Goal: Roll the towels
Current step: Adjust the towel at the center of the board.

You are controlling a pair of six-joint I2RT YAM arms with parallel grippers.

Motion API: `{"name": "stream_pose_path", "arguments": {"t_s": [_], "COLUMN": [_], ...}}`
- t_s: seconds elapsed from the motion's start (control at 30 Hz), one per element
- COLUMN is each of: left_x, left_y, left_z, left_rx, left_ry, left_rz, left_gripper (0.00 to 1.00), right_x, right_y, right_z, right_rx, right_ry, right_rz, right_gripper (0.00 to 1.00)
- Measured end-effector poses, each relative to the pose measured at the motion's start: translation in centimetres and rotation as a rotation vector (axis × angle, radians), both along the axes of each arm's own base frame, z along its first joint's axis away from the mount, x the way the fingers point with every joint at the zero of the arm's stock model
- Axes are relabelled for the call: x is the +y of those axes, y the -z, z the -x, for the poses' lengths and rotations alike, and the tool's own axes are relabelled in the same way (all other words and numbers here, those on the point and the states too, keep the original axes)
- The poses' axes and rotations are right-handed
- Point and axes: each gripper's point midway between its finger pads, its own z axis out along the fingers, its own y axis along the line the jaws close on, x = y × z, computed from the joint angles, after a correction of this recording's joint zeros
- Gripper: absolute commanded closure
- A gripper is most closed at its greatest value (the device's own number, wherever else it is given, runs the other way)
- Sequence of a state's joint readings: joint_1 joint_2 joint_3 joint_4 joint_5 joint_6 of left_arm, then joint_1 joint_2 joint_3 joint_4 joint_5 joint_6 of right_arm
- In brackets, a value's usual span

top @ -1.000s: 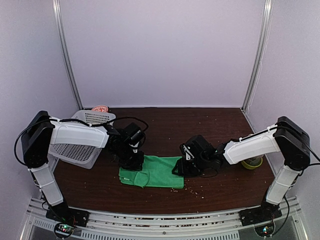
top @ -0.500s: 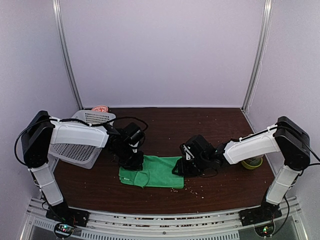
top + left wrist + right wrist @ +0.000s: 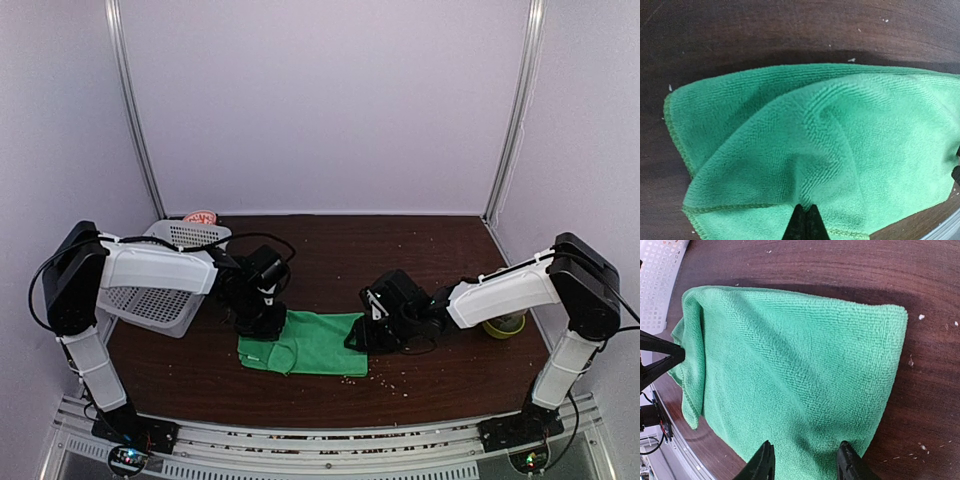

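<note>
Left tool (image 3: 804, 220) has just closed, pinching the green towel (image 3: 840, 140) edge.

left jaws now closed, pinching green towel (image 3: 840, 135) edge

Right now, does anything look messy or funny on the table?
Yes. Pale crumbs lie scattered on the table near the green towel, and the towel's left end is bunched up in a lopsided fold instead of lying flat.
</note>
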State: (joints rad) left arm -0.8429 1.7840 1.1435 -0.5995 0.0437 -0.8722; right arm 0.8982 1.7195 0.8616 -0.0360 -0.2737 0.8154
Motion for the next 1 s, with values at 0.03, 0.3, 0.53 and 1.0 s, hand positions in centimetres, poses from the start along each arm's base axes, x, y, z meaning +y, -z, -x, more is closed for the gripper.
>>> {"name": "stream_pose_path", "arguments": {"t_s": [0.03,0.3,0.53,1.0], "left_x": [0.2,1.4,3.3,5.3], "left_y": [-0.2,-3.0,-3.7,-2.5], "left_z": [-0.2,-2.8,-4.3,-5.2], "left_rx": [-0.007,-0.109,-0.160,-0.179], "left_ry": [0.002,0.024,0.072,0.168], "left_rz": [-0.015,-0.099,-0.220,-0.398], "left_gripper": [1.00,1.00,1.00,0.93], "right_x": [0.0,0.0,0.0,0.2], "right_y": [0.0,0.2,0.2,0.3], "right_z": [0.0,0.0,0.0,-0.2], "right_rx": [0.000,0.002,0.002,0.008], "right_ry": [0.000,0.001,0.001,-0.004], "right_rz": [0.000,0.003,0.004,0.009], "right_gripper": [0.56,0.56,0.56,0.56]}}
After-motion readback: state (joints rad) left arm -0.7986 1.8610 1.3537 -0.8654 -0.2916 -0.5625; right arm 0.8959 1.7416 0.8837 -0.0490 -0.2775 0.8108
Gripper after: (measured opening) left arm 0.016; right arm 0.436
